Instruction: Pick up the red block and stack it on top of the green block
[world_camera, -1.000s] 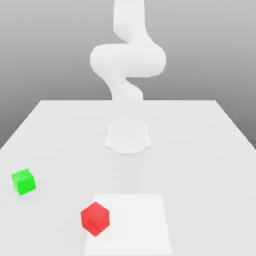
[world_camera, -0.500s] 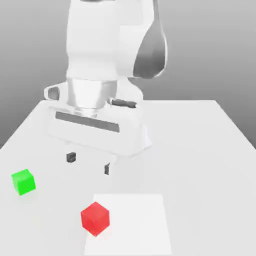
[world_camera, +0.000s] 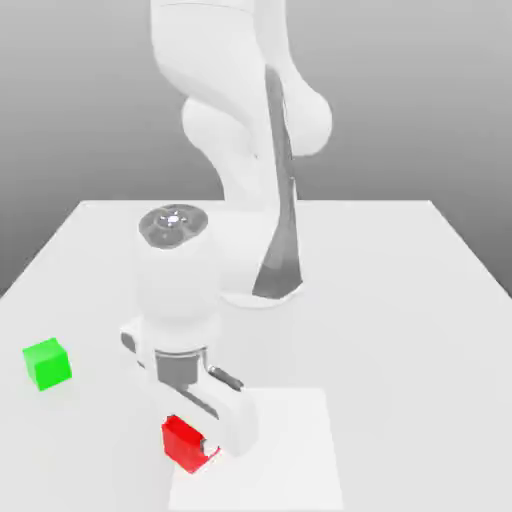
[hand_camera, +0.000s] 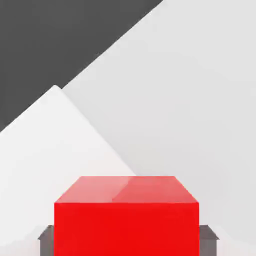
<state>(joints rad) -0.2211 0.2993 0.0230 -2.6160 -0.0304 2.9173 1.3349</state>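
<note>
A: Obstacles on the table (world_camera: 400, 300)?

B: Two. The red block (world_camera: 181, 441) sits at the edge of the paler square patch (world_camera: 290, 450), with the gripper (world_camera: 205, 445) low around it and a finger (hand_camera: 46, 240) just beside each side face. The green block (world_camera: 46, 362) stands apart toward the exterior view's left.

A: Free room?

B: Bare surface between the blocks. The table's whole exterior-view right side is open. The arm (world_camera: 180, 290) occupies the space above the red block.

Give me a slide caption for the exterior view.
Arm's tool lowered around red block; green block waits apart.
</note>
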